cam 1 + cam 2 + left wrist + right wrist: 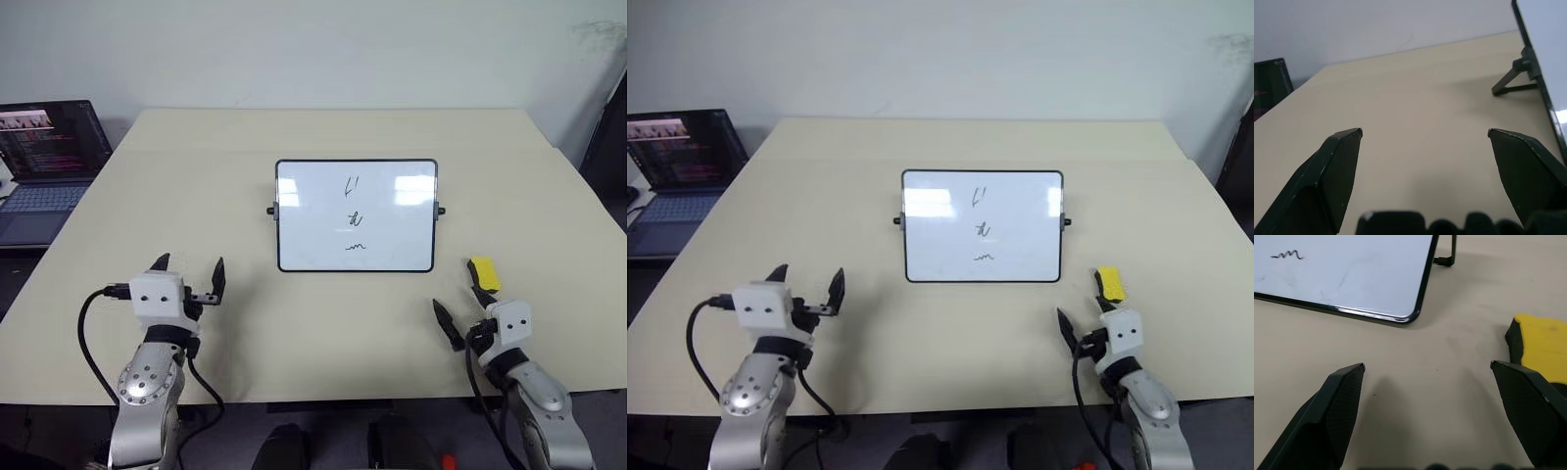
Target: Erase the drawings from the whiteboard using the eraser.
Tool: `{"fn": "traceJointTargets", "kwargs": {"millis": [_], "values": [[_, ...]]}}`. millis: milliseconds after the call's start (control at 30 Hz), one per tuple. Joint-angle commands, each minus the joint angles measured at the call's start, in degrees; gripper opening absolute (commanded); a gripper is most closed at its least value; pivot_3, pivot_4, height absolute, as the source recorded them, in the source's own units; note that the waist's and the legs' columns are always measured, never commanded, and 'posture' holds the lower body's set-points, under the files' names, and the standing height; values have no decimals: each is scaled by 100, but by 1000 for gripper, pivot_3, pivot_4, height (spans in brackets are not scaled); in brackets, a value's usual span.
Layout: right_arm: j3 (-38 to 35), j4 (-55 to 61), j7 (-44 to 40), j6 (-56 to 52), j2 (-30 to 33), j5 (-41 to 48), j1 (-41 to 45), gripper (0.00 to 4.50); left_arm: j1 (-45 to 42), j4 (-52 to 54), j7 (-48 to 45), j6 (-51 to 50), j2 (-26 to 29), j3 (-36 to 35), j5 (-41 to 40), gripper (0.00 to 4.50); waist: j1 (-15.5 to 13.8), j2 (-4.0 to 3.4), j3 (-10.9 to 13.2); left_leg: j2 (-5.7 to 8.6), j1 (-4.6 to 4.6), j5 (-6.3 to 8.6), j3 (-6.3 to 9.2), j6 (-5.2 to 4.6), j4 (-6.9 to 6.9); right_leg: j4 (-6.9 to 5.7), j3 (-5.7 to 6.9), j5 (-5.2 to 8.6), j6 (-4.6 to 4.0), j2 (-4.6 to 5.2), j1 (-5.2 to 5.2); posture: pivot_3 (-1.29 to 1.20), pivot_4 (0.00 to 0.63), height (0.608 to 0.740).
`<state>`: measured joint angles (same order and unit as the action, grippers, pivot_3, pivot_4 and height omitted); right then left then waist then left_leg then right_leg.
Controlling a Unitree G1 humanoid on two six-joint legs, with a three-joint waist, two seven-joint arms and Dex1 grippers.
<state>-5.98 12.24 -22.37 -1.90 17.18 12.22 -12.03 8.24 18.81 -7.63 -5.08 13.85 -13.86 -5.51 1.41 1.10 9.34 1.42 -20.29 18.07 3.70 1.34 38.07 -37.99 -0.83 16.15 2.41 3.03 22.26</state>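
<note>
My right end effector [466, 311] is spread wide and holds nothing. It hangs low over the tabletop [323, 323], ready to reach. The eraser [484, 273] lies flat on the tabletop, off the bottom right corner of the whiteboard [356, 215]. One of my right fingers [1530, 411] is just beside the eraser, but the yellow block is not between my fingers yet. I think I must slide that end effector over a bit so the block sits in the gap, then squeeze.

My left end effector [192, 266] is wide too and empty. It waits near the bottom left corner of the whiteboard, out of the way.

The whiteboard leans back on a little stand, so its face tips up to me. The drawings [354, 217] sit in a column in the middle of the whiteboard, all three not yet wiped.
</note>
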Motion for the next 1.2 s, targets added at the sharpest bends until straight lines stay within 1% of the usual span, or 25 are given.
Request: {"fn": "traceJointTargets", "kwargs": {"millis": [33,133,200,300,367,467,567,700,767,833,967,1033,1100,1200], "values": [[-83,179,-2,-109,62,70,92,4475,-65,68,65,-2,-42,79,64,4500,-1,0,0,0,1,0,0,0,0,0,0,0,0,0,0,0,150,740],[-77,337,123,-179,34,-19,-9,4475,15,206,181,-197,-175,16,-29,4500,-6,0,0,1,4,0,0,0,0,1,1,0,0,0,-5,0,150,740],[8,654,132,-268,41,-14,-63,4475,70,294,76,-295,-129,9,-91,4500,-9,0,0,1,3,0,0,0,0,1,1,0,0,0,-3,0,150,740],[187,1141,146,-499,50,-9,-78,4475,22,315,-246,-449,128,-27,-215,4500,10,0,0,0,0,0,-1,0,-1,1,-1,0,0,0,1,0,150,740],[324,1357,157,-688,24,-3,-20,4475,-73,390,-572,-676,341,-51,-495,4500,8,0,0,-1,1,0,1,0,-1,0,1,0,0,-1,-1,0,150,740],[771,1493,62,-1235,-76,151,244,4475,-266,558,-1177,-828,637,-1,-1041,4500,8,1,-1,0,2,0,3,1,1,0,3,0,0,0,-3,0,150,740],[1215,1451,100,-1444,-141,-94,515,4475,-491,488,-1689,-906,978,-36,-1366,4500,9,1,-1,0,3,-1,4,1,1,0,4,0,-1,0,-2,0,150,740],[920,1811,191,-2013,19,113,770,4475,-1411,494,-2413,-1329,1467,279,-1794,4500,-43,3,1,4,-7,-2,11,3,7,1,12,0,-1,-1,1,0,150,740],[530,2050,265,-2370,-7,542,753,4475,-1891,388,-2900,-1442,1708,570,-1912,4500,-81,3,1,10,-11,-2,14,4,9,4,15,0,0,0,0,0,150,740],[302,2202,319,-2630,44,700,765,4475,-2291,307,-3465,-1548,2030,826,-2008,4500,-91,2,1,10,-15,-4,17,8,7,10,17,0,0,0,2,0,150,740],[60,2203,519,-3036,238,602,942,4475,-2844,116,-4310,-1701,2540,1071,-2195,4500,-19,-2,4,7,-17,-10,13,18,0,13,11,1,1,-5,8,0,150,740],[-114,2052,744,-3309,361,454,1121,4475,-3129,25,-4748,-1782,2689,1222,-2335,4500,18,-2,4,7,-17,-9,12,16,0,12,9,1,1,-6,10,0,150,740],[-356,1909,995,-3598,356,441,1335,4475,-3359,-119,-5097,-1672,2781,1454,-2221,4500,26,-2,3,8,-17,-6,10,10,1,10,8,1,1,-8,9,0,150,740],[-626,1696,1250,-3948,282,504,1607,4475,-3657,-375,-5235,-1563,2729,1585,-2080,4500,27,-2,4,9,-16,-3,10,2,2,7,8,1,1,-8,9,0,150,740]]}}
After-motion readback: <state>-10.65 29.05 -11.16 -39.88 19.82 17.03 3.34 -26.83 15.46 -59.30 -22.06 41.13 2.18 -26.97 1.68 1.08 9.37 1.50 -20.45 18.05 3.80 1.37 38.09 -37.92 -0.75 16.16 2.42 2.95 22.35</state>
